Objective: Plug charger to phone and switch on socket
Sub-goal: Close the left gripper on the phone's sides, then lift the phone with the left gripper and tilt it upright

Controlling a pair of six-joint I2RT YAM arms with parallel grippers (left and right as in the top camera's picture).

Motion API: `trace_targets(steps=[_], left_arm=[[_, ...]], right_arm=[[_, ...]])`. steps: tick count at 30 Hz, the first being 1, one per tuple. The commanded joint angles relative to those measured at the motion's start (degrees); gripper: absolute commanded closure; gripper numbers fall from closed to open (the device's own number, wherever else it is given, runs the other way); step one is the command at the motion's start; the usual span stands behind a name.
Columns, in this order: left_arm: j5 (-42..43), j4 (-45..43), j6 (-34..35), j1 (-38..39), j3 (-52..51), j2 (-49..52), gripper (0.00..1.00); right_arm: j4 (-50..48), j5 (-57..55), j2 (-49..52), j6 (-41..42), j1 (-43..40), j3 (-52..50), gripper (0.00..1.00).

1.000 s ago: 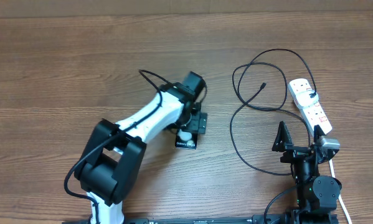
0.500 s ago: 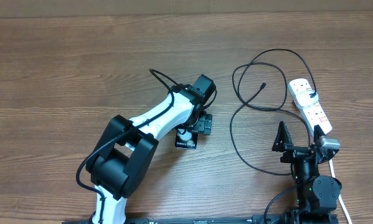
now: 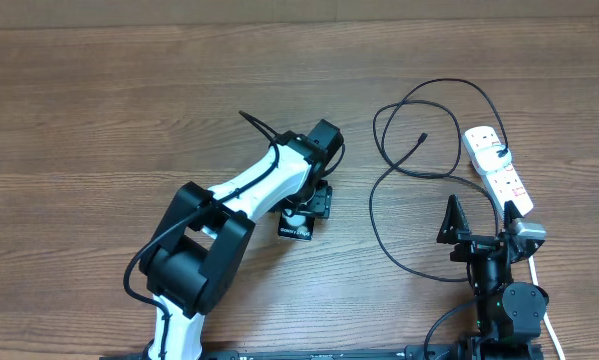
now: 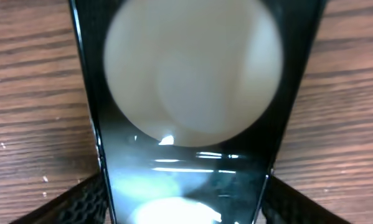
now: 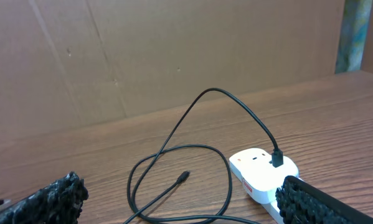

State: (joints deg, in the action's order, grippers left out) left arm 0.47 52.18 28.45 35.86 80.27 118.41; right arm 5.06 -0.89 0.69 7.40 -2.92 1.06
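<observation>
The phone (image 3: 295, 232) lies mid-table, mostly hidden under my left gripper (image 3: 305, 207). In the left wrist view the black glossy phone (image 4: 186, 168) with a large white spot fills the frame. My left gripper (image 4: 186, 208) has a finger at each long edge, closing on it. The charger (image 3: 374, 215) loops on the wood at right, its free tip (image 3: 423, 136) bare and its other end plugged into the white socket (image 3: 497, 170). My right gripper (image 3: 484, 222) stands open near the socket's near end; between its fingers I see the charger (image 5: 174, 140) and the socket (image 5: 261, 171).
A brown cardboard wall (image 5: 174, 56) stands behind the table's far edge. The socket's white lead (image 3: 541, 290) runs off past the right arm's base.
My left arm swung a little to the right over the phone and its jaws narrowed onto the phone's edges. The phone twisted slightly. The right arm stayed still.
</observation>
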Motion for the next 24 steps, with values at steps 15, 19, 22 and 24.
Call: trace_targets(steps=[15,19,22,24], left_arm=[[5.68,4.59,-0.17,-3.37,0.50,5.55,0.37],[10.91,6.40,-3.54,-5.05,3.41,5.55,0.41],[13.18,6.43,-4.52,-5.79,4.28,5.55,0.41],[13.18,6.51,-4.70,-6.05,4.39,5.55,0.40]], right_arm=[[-0.42,-0.35,-0.52,-0.35,0.33,-0.61,0.00],[-0.42,-0.35,-0.52,-0.35,0.33,-0.61,0.00],[-0.42,-0.35,-0.52,-0.35,0.33,-0.61,0.00],[-0.42,-0.35,-0.52,-0.33,0.33,-0.61,0.00]])
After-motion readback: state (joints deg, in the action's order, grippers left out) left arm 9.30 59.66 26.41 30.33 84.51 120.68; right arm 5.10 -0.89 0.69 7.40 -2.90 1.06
